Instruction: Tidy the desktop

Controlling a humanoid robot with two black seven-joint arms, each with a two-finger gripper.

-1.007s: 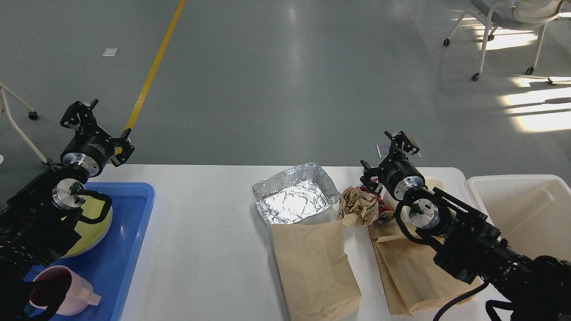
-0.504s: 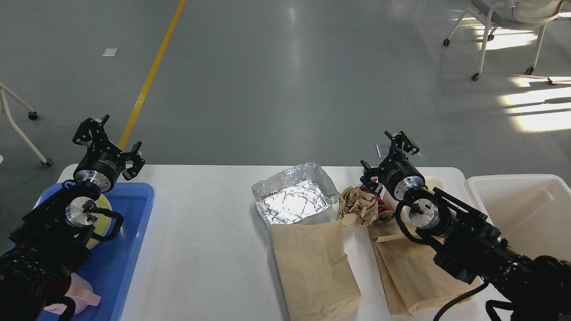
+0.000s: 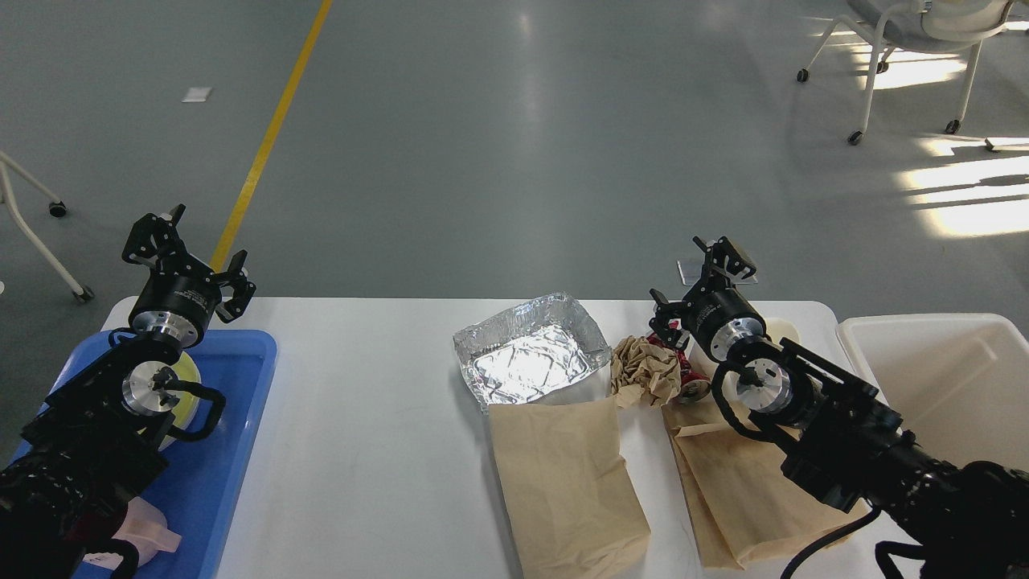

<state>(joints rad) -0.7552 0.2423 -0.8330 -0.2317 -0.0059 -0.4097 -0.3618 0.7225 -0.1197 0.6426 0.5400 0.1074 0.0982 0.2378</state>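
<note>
The white desktop (image 3: 370,402) fills the lower view. On it lie a crumpled foil tray (image 3: 530,358), a flat brown paper bag (image 3: 563,474), a second brown bag (image 3: 731,490) under my right arm, a crumpled brown paper ball (image 3: 645,371) and a crushed red can (image 3: 683,374). My left gripper (image 3: 189,257) is open and empty above the far end of the blue tray (image 3: 229,434). My right gripper (image 3: 699,281) is open and empty above the far edge, just behind the can and paper ball.
The blue tray holds a yellow-green plate (image 3: 186,378) and a pink cup (image 3: 141,527), both partly hidden by my left arm. A white plastic bin (image 3: 949,386) stands at the right. A whitish object (image 3: 784,330) lies behind my right wrist. A chair (image 3: 908,48) stands far right.
My left arm moved only slightly over the blue tray, and the gripper came down a little. The right arm and the things on the desktop have not moved.
</note>
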